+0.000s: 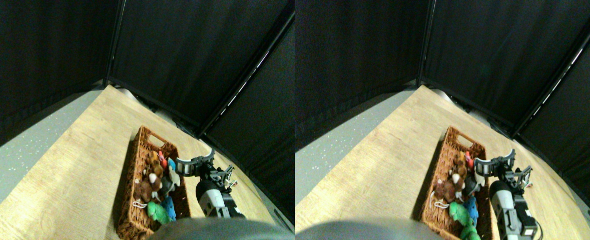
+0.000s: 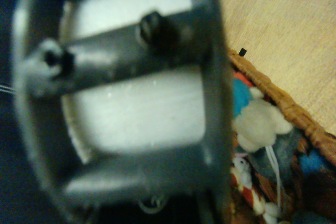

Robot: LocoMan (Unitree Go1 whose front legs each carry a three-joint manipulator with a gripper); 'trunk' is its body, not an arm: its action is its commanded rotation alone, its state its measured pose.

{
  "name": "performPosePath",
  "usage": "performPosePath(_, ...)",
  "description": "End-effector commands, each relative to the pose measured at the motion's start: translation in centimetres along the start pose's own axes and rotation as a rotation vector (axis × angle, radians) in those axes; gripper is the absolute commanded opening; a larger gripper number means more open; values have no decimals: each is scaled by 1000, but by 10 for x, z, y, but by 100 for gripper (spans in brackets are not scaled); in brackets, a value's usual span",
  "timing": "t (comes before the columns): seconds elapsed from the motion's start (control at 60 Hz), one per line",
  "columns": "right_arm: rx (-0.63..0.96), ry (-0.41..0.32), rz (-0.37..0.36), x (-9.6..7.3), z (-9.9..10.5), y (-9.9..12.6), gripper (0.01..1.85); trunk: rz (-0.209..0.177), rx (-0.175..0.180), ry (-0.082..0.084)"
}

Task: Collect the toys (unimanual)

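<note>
A long brown woven basket [image 1: 133,172] lies on the wooden floor, and the toys lie heaped inside it. Among them are a brown one [image 1: 147,189], a green one [image 1: 157,212], a blue one [image 1: 169,207], an orange-brown one [image 1: 153,162] and a red one [image 1: 161,157]. My right gripper [image 1: 194,159] hovers just beside the basket's right rim, its curved jaws spread open with nothing between them. In the wrist view the blurred jaw frame fills most of the picture. Beside it show the basket rim [image 2: 294,111], a cream toy [image 2: 260,121] and a blue toy [image 2: 241,95].
Light wooden floor [image 1: 84,165] stretches left of the basket, with a grey speckled strip [image 1: 14,160] beyond it. Black curtain walls [image 1: 184,55] on dark poles close off the back and right, close behind the gripper.
</note>
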Motion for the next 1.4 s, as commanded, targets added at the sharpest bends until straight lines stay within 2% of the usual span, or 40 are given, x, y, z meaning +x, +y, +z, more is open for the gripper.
performPosePath(0.017,-16,-18,72,2,2,10,146,9,-15,15)
performPosePath(0.05,-8,-25,71,2,2,10,143,8,-14,16)
performPosePath(0.083,39,-87,70,2,2,10,128,5,-9,19)
performPosePath(0.1,42,-94,77,2,2,9,118,5,-9,19)
performPosePath(0.117,42,-94,77,2,2,9,118,3,-6,19)
performPosePath(0.15,53,-85,95,3,3,8,97,1,-3,20)
performPosePath(0.2,69,-141,91,5,6,6,72,-2,1,21)
performPosePath(0.25,77,-154,95,5,7,5,63,-5,7,22)
performPosePath(0.267,107,-170,102,6,10,3,42,-6,10,22)
performPosePath(0.283,109,-172,104,6,12,2,33,-8,12,22)
performPosePath(0.383,95,-191,112,8,24,-6,6,-19,27,27)
performPosePath(0.417,91,-212,106,8,27,-7,6,-23,33,28)
performPosePath(0.467,95,-314,63,4,33,-12,6,-30,42,30)
performPosePath(0.583,58,-372,53,-2,46,-20,6,-49,68,36)
performPosePath(0.667,2,-452,18,-10,57,-29,6,-63,88,41)
performPosePath(0.767,-73,-490,-3,-18,70,-39,6,-78,111,47)
performPosePath(0.817,-70,-497,0,-22,74,-43,6,-84,120,49)
performPosePath(0.85,-46,-533,-28,-27,77,-45,6,-90,129,50)
performPosePath(0.917,-29,-522,-34,-32,84,-51,6,-99,144,55)
performPosePath(0.95,-22,-543,-56,-36,87,-55,6,-103,150,56)
performPosePath(1.167,68,-591,-73,-51,97,-81,6,-122,188,62)
performPosePath(1.333,65,-590,-75,-58,102,-96,6,-137,201,61)
performPosePath(1.4,54,-614,-87,-62,101,-98,6,-142,205,63)
